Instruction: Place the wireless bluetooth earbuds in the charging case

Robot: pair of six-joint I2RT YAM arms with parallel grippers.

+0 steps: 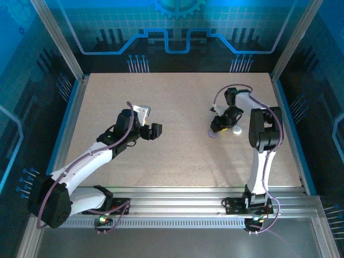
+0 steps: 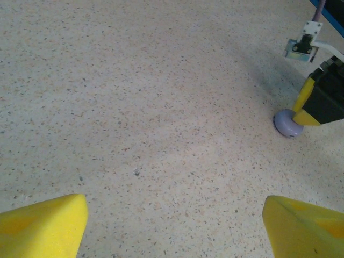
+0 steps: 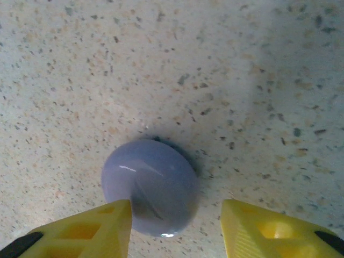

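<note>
Over lavender case half (image 3: 150, 183), right hand (image 3: 176, 210) points down, jaws parted.

charging case part (image 3: 150, 188) on table (image 1: 177, 161) under right pincer (image 3: 176, 209), other part (image 1: 237, 130) just right of it

Bare speckled table (image 1: 183, 161) stretches wide from the left gripper (image 2: 173, 203), its fingers far apart, across to the right gripper (image 3: 176, 208). There the lavender case half (image 3: 150, 183) sits between the fingers, a gap beside 1 of them; the white half (image 1: 237, 130) lies just beside, and a blue rail (image 1: 290, 129) bounds that side
</note>
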